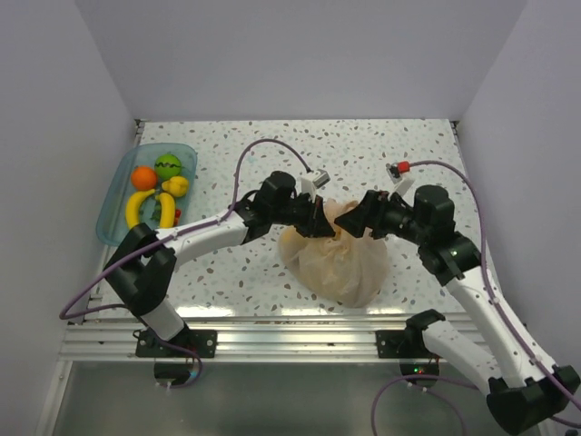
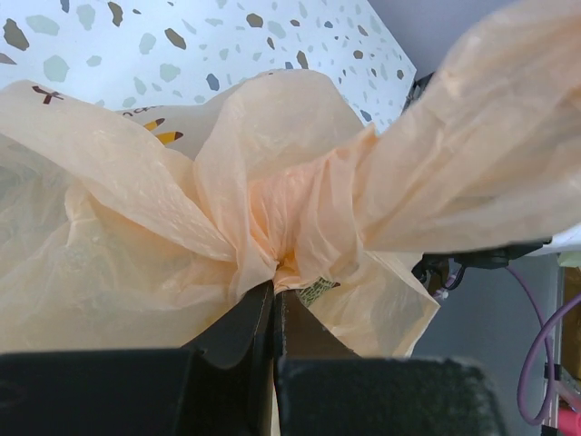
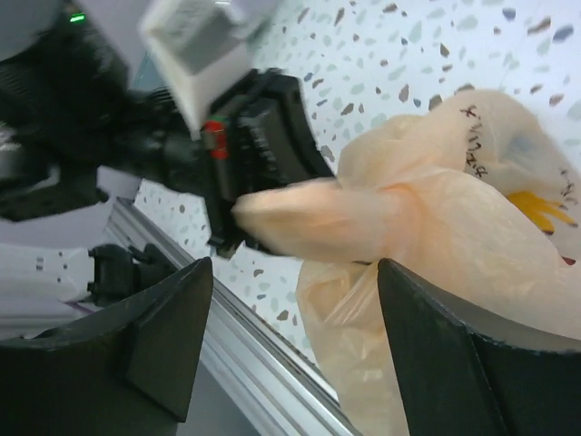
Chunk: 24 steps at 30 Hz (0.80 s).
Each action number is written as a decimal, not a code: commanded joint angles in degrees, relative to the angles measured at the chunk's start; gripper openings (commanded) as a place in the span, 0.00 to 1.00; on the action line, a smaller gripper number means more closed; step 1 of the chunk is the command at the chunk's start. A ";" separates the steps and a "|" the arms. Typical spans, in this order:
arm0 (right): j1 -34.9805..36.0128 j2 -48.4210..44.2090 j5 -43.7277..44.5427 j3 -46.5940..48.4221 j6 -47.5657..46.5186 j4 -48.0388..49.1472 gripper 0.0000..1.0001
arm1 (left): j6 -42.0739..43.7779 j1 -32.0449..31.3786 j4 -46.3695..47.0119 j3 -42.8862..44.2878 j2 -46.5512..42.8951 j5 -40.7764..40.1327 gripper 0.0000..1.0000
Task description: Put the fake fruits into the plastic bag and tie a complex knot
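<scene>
The peach-orange plastic bag [image 1: 338,261] sits bulging at the table's middle front. Its handles are twisted together at the neck into a knot [image 2: 292,216], with two tails fanning out left and right. My left gripper [image 1: 319,221] is shut on the bag's gathered plastic just below that knot [image 2: 275,289]. My right gripper [image 1: 357,222] faces it from the right and stands open [image 3: 295,265]; one handle tail [image 3: 331,211] runs across just above its gap, touching neither finger. Fake fruits lie in the blue tray: an orange [image 1: 142,177], a green ball [image 1: 168,165], a yellow piece [image 1: 176,186] and bananas [image 1: 143,208].
The clear blue tray [image 1: 115,195] stands at the far left by the wall. White walls close in the table on the left, back and right. An aluminium rail [image 1: 272,329] runs along the near edge, just in front of the bag. Purple cables arc over both arms.
</scene>
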 commanded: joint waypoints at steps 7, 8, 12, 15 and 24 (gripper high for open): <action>-2.83 -8.05 5.55 14.34 -24.75 -22.13 0.52 | 2.27 0.41 1.48 -0.93 -3.14 1.65 0.00; -4.32 -7.97 6.71 14.87 -25.45 -22.22 0.48 | 2.44 0.41 1.57 -1.02 -3.40 1.82 0.00; -9.59 -2.27 5.32 17.50 -28.26 -23.80 0.24 | 2.62 0.41 1.40 -1.37 -4.45 2.35 0.00; -16.71 5.63 -4.95 18.12 -30.72 -23.89 0.18 | 2.10 0.41 2.10 -1.46 -4.89 3.05 0.00; -18.13 19.97 -27.52 17.87 -35.56 -21.26 0.15 | 0.51 0.32 3.68 -1.29 -5.51 7.18 0.00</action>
